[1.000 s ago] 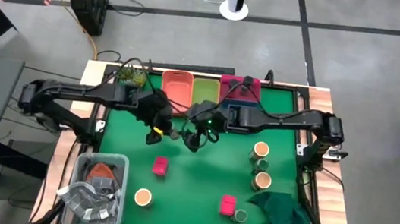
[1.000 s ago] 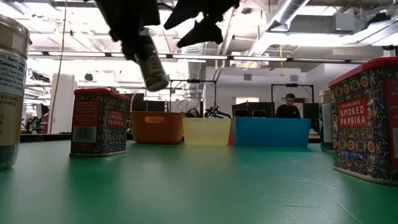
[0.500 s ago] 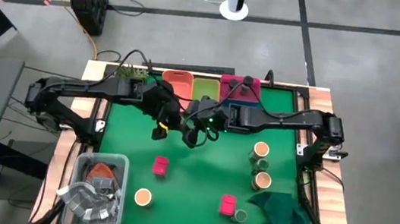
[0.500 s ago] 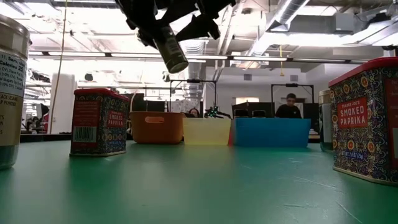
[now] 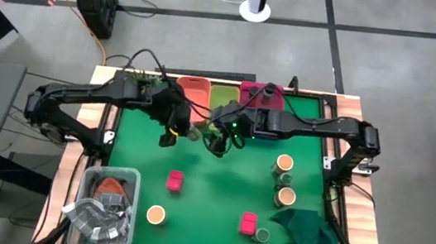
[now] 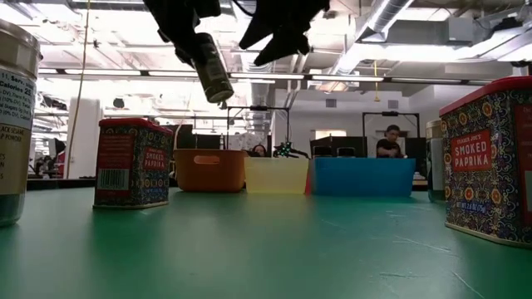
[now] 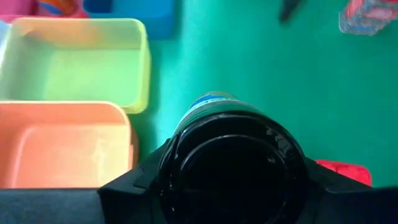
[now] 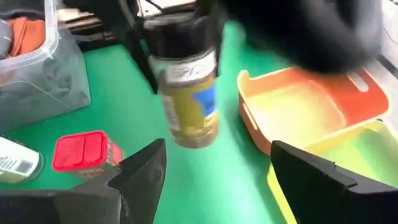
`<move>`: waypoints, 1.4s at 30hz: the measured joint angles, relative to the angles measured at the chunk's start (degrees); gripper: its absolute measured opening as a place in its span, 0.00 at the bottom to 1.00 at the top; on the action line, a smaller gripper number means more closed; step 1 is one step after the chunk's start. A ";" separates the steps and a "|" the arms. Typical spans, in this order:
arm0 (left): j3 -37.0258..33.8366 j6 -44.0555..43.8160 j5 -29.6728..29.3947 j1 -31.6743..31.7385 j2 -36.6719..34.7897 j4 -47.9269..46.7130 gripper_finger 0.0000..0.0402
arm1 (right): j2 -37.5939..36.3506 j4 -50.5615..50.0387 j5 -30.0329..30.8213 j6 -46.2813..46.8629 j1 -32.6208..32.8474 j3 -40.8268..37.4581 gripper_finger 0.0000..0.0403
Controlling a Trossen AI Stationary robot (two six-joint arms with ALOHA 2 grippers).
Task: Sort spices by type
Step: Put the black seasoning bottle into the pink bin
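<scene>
Dark-capped and filled with tan powder, a small jar (image 6: 212, 71) is pinched by its cap between the fingers of the left gripper (image 5: 176, 125) and hangs well above the green worktop (image 5: 211, 179), tilted, with its base pointing down. It is carried near the far row of bins, just short of the orange bin (image 5: 194, 94) and the yellow-green bin (image 7: 74, 59); by its place, it is judged to be on its way to a drop into one of them, though which bin is meant cannot be told.

Close beside it on the right, the right gripper (image 5: 217, 141) is held in the air with its fingers spread and nothing between them, as seen in the right wrist view, where the jar hangs just ahead of them. A handover between the arms is possible, but that is only a guess.

Other spices are left standing on the worktop: a red paprika tin (image 5: 174, 181) and a tan-topped jar (image 5: 156, 214) toward the near left, another red tin (image 5: 248, 222) with a green-capped jar (image 5: 262, 236) toward the near right, and three jars (image 5: 282, 180) in a column at the right. Sorting is therefore judged to be at an early stage. A pink bin (image 5: 261, 96) closes the far row, with a blue one beside it in the low view.
</scene>
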 joint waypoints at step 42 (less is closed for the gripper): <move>-0.13 -32.31 -3.66 4.70 0.07 13.91 0.50 | -5.52 31.94 13.53 -15.19 -0.39 -18.49 0.75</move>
